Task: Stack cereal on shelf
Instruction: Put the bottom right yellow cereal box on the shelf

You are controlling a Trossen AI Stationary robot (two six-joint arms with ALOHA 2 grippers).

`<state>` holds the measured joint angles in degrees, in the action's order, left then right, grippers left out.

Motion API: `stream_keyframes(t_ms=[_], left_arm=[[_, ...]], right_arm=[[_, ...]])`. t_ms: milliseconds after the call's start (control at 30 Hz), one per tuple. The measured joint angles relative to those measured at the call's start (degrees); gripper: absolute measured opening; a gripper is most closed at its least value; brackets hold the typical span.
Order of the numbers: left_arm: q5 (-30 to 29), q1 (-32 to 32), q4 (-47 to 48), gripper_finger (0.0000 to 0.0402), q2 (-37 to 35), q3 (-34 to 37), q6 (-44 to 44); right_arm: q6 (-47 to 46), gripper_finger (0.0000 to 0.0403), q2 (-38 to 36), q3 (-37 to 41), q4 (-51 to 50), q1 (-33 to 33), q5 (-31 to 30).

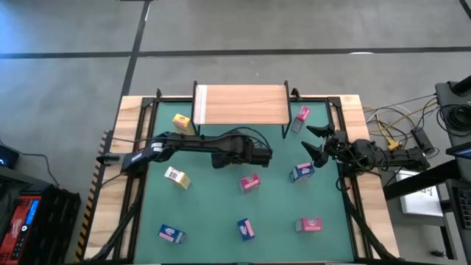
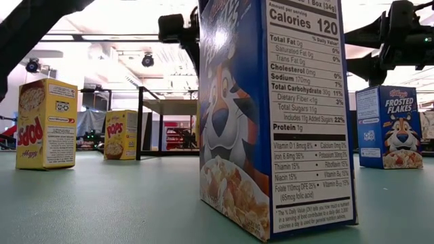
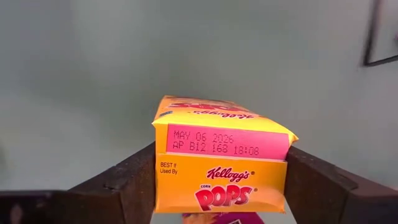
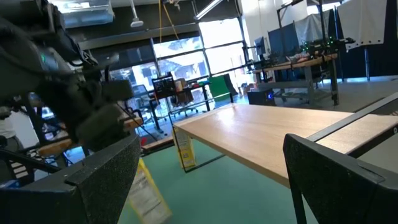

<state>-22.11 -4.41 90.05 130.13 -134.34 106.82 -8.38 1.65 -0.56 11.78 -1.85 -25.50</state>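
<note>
1. Far left of the surface (image 1: 221,221), nothing is stacked yet: a yellow box (image 1: 177,177) stands on the mat, another yellow one (image 1: 182,123) stands by the shelf's left leg, and a blue box (image 1: 171,234) sits near the front edge.
2. The left tool (image 3: 221,180) hangs over the middle of the mat with its fingers closed on the sides of a yellow Pops box (image 3: 222,155); from above the arm hides that box.
3. The shelf (image 1: 241,104) at the back is bare wood, so by my reckoning the whole job is ahead.
4. In the middle, a pink box (image 1: 249,182) and a blue one (image 1: 246,229) wait on the mat.
5. To the right lie a blue box (image 1: 301,172), a pink box (image 1: 312,224), and another pink one (image 1: 301,118) beside the shelf's right leg.
6. The right tool (image 1: 315,143) waits at the right side, fingers spread wide, holding nothing.
</note>
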Motion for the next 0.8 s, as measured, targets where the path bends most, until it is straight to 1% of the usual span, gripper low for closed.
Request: stream_keyframes(t_ms=[133, 233, 333, 467, 567, 800], left_arm=[[-2.9, 0.6, 0.0, 0.0267, -2.1, 0.0, -4.3], [-3.4, 1.6, 0.0, 0.0267, -4.1, 0.1, -8.4], [-3.4, 3.1, 0.0, 0.0267, -6.9, 0.1, -14.5], [-1.7, 5.7, 0.0, 0.0267, -10.7, 0.1, -22.7], [1.1, 7.9, 0.0, 0.0267, -13.3, 0.1, -28.2], [2.7, 13.6, 0.0, 0.0267, -15.7, 0.1, -36.4]], right_arm=[[0.0, 0.0384, 0.0, 0.0, 0.0, 0.0, 0.0], [0.0, 0.0384, 0.0, 0.0, 0.0, 0.0, 0.0], [0.0, 0.0384, 0.0, 0.0, 0.0, 0.0, 0.0], [0.0, 0.0384, 0.0, 0.0, 0.0, 0.0, 0.0], [0.0, 0.0384, 0.0, 0.0, 0.0, 0.0, 0.0], [0.0, 0.0384, 0.0, 0.0, 0.0, 0.0, 0.0]])
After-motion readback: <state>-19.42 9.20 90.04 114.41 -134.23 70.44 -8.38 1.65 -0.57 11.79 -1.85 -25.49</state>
